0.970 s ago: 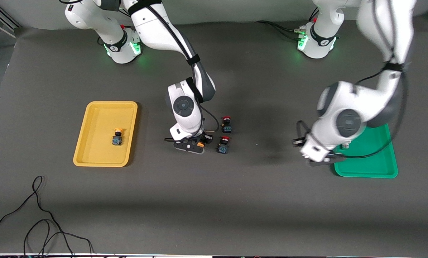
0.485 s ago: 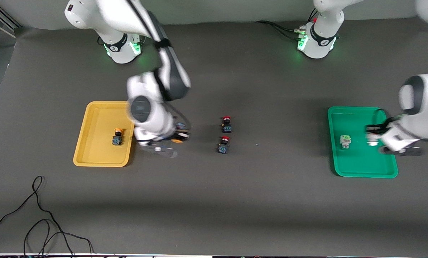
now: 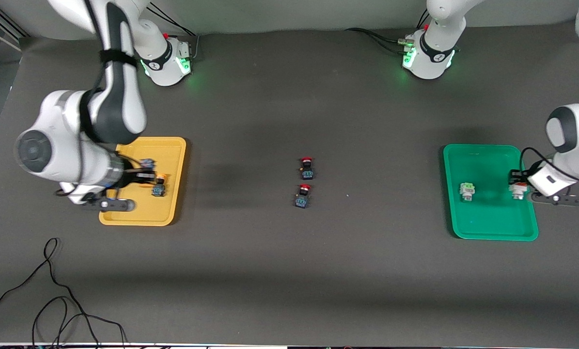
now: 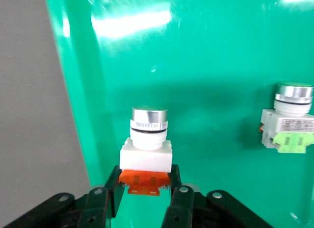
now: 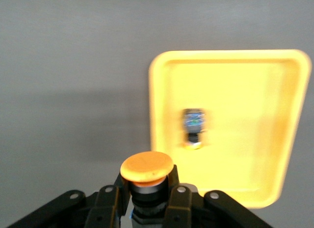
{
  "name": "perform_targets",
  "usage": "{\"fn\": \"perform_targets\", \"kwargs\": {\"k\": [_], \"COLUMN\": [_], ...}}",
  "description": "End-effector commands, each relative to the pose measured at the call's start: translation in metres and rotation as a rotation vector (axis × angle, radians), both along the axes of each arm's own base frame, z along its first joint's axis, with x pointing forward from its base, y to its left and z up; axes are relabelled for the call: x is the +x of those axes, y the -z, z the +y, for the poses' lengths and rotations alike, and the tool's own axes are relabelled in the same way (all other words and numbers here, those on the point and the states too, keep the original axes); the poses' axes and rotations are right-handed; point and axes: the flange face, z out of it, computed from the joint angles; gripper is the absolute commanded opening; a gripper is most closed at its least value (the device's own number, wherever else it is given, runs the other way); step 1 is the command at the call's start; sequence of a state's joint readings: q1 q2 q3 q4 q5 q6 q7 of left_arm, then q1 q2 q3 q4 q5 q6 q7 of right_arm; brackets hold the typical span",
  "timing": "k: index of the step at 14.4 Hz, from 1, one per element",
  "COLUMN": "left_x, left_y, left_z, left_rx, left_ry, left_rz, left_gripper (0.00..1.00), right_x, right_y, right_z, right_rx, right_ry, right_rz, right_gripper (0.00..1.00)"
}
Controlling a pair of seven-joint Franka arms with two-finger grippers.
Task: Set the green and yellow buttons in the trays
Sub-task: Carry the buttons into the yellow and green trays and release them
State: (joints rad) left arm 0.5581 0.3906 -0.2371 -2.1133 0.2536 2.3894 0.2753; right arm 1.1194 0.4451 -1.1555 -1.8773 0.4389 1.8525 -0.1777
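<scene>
Dark grey tabletop [image 3: 289, 271] carried everything you were working with, and the two trays sat at its ends: the yellow tray [image 3: 129, 213] toward the right arm's end, the green tray [image 3: 483, 228] toward the left arm's. You were at the placing step on both sides at once, as I judge it.

Your right gripper [image 5: 147, 201] hung over the yellow tray, closed snugly on the black body of an orange-capped button [image 5: 146, 168]; one matching button [image 3: 159, 187] already lay in that tray. The next move there called for lowering over bare tray floor, clear of the lying one, before you let go.

Your left gripper [image 4: 145, 189] was down in the green tray near its rim, its fingers pinching the orange base of a white button [image 4: 147, 144] that was on its side, seemingly on the tray floor (contact was not certain). A green-based button [image 3: 466, 191] lay in the tray well apart from it. Opening and lifting straight up should finish that side.

Two red-capped switches [image 3: 305, 182] sat mid-tabletop, not yours to move.
</scene>
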Motion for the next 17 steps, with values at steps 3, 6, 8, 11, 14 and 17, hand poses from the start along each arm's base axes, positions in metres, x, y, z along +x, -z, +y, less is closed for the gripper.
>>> {"fn": "perform_targets", "kwargs": {"k": [3, 6, 8, 11, 14, 17], "left_x": [0.001, 0.010, 0.020, 0.033, 0.037, 0.022], "left_y": [-0.011, -0.035, -0.079, -0.163, -0.227, -0.273], "left_z": [-0.001, 0.003, 0.005, -0.010, -0.036, -0.065], "left_rx": [0.018, 0.032, 0.054, 0.075, 0.046, -0.017], "left_ry": [0.013, 0.010, 0.003, -0.005, -0.007, -0.029], "left_rz": [-0.015, 0.009, 0.051, 0.095, 0.132, 0.115], "left_gripper": [1.00, 1.00, 1.00, 1.00, 1.00, 1.00], "right_x": [-0.030, -0.047, -0.051, -0.054, -0.055, -0.056], "right_y": [0.073, 0.115, 0.150, 0.181, 0.184, 0.186], "right_z": [-0.069, -0.086, -0.090, -0.097, -0.107, -0.109], "right_rx": [-0.057, -0.059, -0.024, -0.024, -0.036, -0.034], "right_ry": [-0.099, -0.096, -0.105, -0.122, -0.108, -0.106], "right_rz": [-0.103, -0.162, -0.172, -0.188, -0.180, -0.178], "right_gripper": [0.00, 0.00, 0.00, 0.00, 0.00, 0.23]}}
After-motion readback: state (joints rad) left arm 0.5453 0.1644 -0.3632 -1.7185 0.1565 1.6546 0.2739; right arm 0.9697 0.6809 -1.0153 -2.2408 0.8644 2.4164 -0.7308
